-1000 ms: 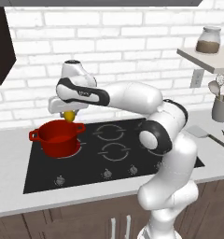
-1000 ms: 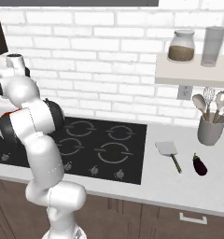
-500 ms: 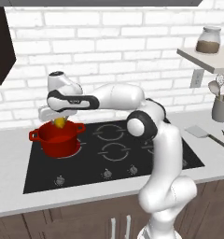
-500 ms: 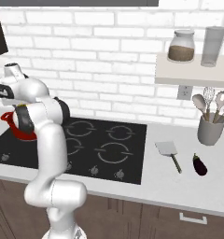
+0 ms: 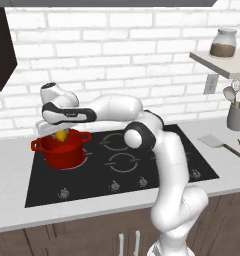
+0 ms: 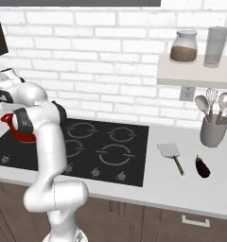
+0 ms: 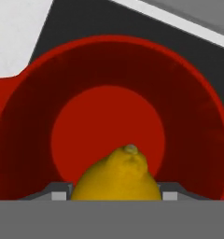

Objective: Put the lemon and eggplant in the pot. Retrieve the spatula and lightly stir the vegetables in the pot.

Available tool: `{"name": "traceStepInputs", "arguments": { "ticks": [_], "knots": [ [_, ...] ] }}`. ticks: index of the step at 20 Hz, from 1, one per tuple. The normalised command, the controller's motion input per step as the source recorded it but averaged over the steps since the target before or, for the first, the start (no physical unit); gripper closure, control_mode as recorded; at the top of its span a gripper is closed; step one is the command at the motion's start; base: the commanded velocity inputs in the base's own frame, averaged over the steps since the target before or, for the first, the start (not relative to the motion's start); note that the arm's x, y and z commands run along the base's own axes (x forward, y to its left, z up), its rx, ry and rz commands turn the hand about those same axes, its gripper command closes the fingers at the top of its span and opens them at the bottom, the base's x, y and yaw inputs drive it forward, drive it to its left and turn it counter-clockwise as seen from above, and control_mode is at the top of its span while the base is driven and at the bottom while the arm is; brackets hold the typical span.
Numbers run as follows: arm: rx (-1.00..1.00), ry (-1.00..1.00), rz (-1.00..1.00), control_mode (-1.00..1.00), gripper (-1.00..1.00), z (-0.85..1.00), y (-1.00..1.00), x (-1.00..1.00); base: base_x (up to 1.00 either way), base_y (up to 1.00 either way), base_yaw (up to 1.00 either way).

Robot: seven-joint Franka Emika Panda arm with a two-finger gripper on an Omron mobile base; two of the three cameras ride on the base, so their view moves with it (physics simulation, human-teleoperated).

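My left base camera sits behind the arm, looking forward and down across the worktop [image 5: 12,165] at the hob [image 5: 117,160] and brick wall, with the pot [image 5: 62,149] at mid-left. My right base camera faces the same way from the other side, so the pot [image 6: 18,132] falls at its far left edge. Both share the hob [image 6: 106,146] and wall. My hand camera looks straight down into the pot [image 7: 109,84] from close above, past the lemon [image 7: 116,177].
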Motion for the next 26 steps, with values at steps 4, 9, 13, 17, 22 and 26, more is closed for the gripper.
{"name": "traceStepInputs", "arguments": {
  "ticks": [4,9,13,17,22,26],
  "knots": [
    [-0.01,0.0,-0.01,-1.0,1.0,-0.41,-0.08,0.0,0.0,0.0,0.0],
    [0.0,0.0,0.0,-1.0,1.0,-0.43,-0.25,0.04,0.0,0.0,0.0],
    [0.0,0.0,0.0,-1.0,1.0,-0.34,-0.26,0.05,0.0,0.0,0.0],
    [0.03,0.0,0.0,-1.0,-1.0,-0.14,-0.02,0.0,0.0,0.0,0.0],
    [0.06,0.0,0.0,-1.0,-1.0,-0.01,0.0,0.0,0.0,0.0,0.0],
    [0.12,0.0,0.0,-1.0,-1.0,0.0,0.0,0.0,0.0,0.0,0.0]
  ]
}}
